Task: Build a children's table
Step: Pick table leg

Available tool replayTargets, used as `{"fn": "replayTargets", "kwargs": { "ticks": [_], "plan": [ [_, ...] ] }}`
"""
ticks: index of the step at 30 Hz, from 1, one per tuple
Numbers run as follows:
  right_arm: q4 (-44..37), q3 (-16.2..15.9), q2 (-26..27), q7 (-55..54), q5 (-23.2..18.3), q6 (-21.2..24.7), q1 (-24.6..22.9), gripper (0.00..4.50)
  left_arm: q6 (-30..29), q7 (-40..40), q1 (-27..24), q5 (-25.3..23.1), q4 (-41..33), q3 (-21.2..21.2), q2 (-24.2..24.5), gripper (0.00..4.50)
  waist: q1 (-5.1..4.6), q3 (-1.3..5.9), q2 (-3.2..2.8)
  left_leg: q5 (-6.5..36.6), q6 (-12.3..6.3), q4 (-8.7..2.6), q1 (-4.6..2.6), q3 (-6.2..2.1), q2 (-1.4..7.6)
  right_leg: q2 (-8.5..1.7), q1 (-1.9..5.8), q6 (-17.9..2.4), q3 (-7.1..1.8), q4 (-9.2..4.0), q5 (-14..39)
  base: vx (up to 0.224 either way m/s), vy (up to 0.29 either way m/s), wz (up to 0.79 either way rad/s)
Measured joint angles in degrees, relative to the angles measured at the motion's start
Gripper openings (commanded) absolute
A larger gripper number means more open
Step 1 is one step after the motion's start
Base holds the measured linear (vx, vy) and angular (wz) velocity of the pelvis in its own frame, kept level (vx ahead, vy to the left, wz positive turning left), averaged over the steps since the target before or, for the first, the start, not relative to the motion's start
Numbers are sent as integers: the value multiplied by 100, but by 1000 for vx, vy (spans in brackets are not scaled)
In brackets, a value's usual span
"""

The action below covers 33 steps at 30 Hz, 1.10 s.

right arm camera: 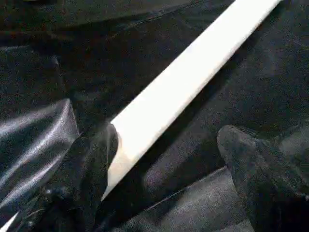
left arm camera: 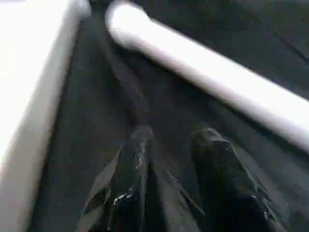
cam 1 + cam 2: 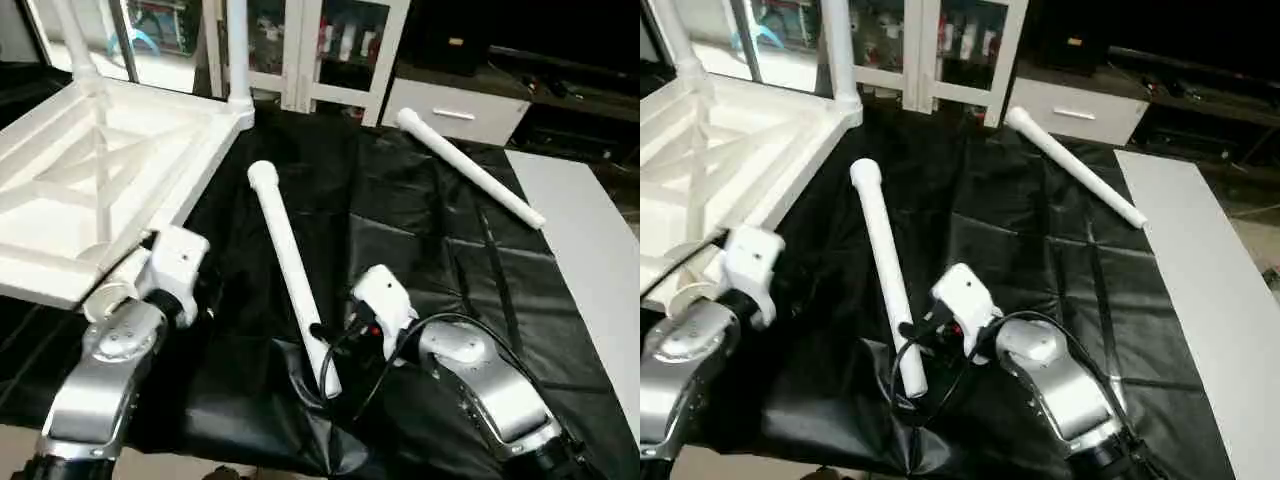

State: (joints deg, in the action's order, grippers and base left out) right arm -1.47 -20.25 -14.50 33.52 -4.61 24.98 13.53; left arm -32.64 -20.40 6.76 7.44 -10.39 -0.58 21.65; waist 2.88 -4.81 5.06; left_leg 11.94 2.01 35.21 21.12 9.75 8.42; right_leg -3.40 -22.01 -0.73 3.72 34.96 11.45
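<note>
The white tabletop lies upside down at the left, ribs showing. Two white legs stand in its far corner sockets. A loose leg lies on the black cloth in the middle, thin end towards me. Another loose leg lies at the back right. My right gripper is open around the middle leg's thin end, which rests against one finger. My left gripper is open with nothing between its fingers, low over the cloth between the tabletop's edge and the middle leg's thick end.
A black cloth covers the work surface. A white board lies along the right side. White glass-door cabinets and a drawer unit stand behind.
</note>
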Motion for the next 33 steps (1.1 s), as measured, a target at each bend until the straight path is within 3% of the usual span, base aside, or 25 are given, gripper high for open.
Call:
{"fn": "replayTargets", "kwargs": {
  "ticks": [4,9,14,17,20,28,33],
  "plan": [
    [127,460,18,-340,-11,-26,209,369,-1101,-117,100,918,-289,30,-586,163,57,-18,10,-8,13,-1,-1,5,1,-2,1,0,-2,2,0,0,0,0],
    [-16,903,-186,-375,-133,-4,210,369,-1129,-197,473,726,8,-161,-589,163,59,-28,-4,-21,30,-40,-7,6,1,0,-3,2,-1,0,1,0,0,0],
    [-514,978,-584,-35,-261,136,179,369,-1004,-80,1006,607,495,-169,-592,163,58,-64,-62,-27,33,-65,-8,8,1,2,-11,-7,0,-3,10,0,0,0],
    [-727,743,-1239,503,-197,193,41,369,-1029,-41,1200,444,707,-297,-355,163,68,-67,-70,-26,31,-73,-5,8,1,3,-14,-13,2,-6,24,0,0,0],
    [-709,431,-1572,891,-16,211,-89,369,-902,-63,1322,153,1103,-380,-161,163,60,-77,-84,-27,26,-76,-3,8,1,3,-16,-19,4,-5,30,0,0,0],
    [-424,78,-1316,882,228,172,128,369,-71,-418,2066,-178,2499,-870,-257,163,64,-85,-80,-37,18,-74,-5,11,2,3,-18,-30,3,0,23,0,0,0],
    [-370,-330,-1039,965,259,96,253,369,381,-637,2586,-321,3201,-1063,-516,163,79,-85,-79,-50,-8,-75,4,12,2,1,-20,-31,3,-5,24,0,0,0]
  ]
}}
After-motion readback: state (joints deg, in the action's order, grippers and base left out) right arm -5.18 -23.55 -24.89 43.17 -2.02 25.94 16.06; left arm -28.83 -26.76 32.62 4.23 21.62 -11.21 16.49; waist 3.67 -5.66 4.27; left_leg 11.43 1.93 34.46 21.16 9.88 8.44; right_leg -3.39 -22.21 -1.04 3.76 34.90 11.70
